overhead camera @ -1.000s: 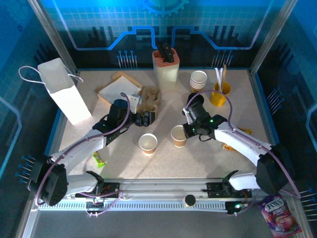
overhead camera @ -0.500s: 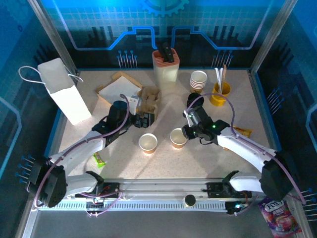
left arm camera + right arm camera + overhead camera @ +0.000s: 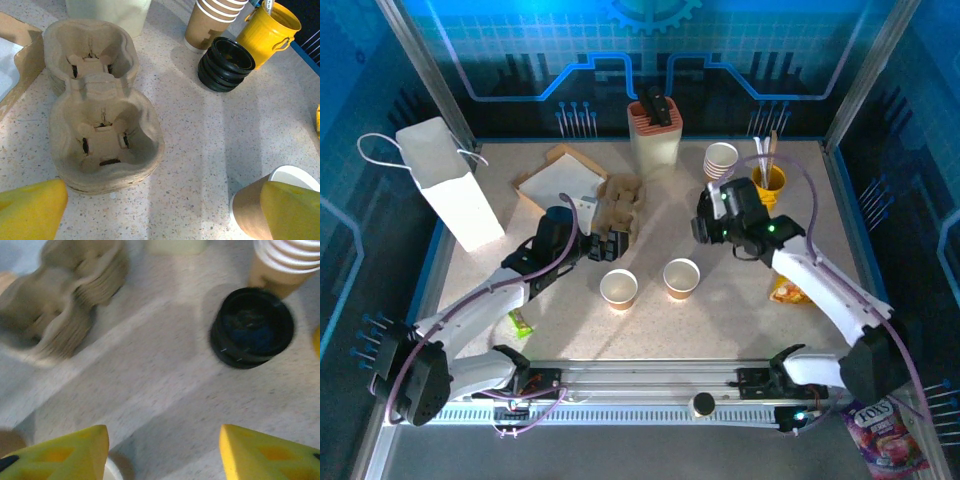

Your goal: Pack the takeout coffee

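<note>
While two lidless cups [image 3: 619, 288] [image 3: 681, 277] are stood side by side, left gripper [image 3: 162, 210] is held wide, empty, right gripper [image 3: 162, 450] parted, nothing grasped

Blue light rims the overhead view; right wrist view is motion-blurred (left wrist's sharp), shadows soft.

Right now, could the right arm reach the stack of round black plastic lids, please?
Probably yes: the right hand is open and points toward the stack of round black plastic lids, with only bare speckled tabletop between.
</note>
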{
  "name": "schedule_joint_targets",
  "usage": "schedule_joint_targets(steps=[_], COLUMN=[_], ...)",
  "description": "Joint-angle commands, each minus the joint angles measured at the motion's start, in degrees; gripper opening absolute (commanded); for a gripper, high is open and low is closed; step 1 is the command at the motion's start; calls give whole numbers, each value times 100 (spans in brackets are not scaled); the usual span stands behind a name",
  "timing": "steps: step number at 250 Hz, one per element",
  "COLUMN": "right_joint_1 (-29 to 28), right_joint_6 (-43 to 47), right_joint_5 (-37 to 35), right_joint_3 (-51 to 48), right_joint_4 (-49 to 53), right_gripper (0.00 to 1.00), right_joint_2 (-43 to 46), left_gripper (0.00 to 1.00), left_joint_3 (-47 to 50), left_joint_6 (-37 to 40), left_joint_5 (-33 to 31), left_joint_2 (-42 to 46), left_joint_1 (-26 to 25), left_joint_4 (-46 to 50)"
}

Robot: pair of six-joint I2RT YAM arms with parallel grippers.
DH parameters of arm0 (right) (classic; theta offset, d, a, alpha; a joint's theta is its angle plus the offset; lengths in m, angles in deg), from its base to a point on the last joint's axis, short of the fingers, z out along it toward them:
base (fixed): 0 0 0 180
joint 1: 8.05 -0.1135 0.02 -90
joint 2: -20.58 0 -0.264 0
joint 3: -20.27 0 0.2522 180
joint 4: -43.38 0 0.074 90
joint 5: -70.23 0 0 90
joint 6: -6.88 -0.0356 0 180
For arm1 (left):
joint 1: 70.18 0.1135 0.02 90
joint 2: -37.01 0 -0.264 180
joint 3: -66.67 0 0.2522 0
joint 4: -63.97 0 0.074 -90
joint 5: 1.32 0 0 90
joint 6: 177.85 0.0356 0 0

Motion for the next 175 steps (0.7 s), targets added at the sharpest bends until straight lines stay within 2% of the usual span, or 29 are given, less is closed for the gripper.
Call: schedule_joint_targets(steps=[1,43,85,135,175], right_joint_1=[515,1048,1419,1454,1468], right_joint_6=[-132,-174,-291,-216,-171], right_joint_5=[109,-424,-309,-381,-446], right_joint_3=[389,1039,1563,2095,2340], right_joint_4=[74,48,7,114,61], right_gripper=[64,66,62,54,40], right_joint_2=[-565,-1554,-2421,-3276,-3682], left_gripper=[100,100,100,100,100], left_joint_3=[6,-90,-56,-60,-47], left_joint_6=[-139,-136,-126,-119,-124], left_joint_5=[103,176,161,169,158], left_joint_2=[123,104,115,61,36], left_joint_1=[15,2,-15,-25,-34], left_joint_4=[-12,-5,-54,-122,-155])
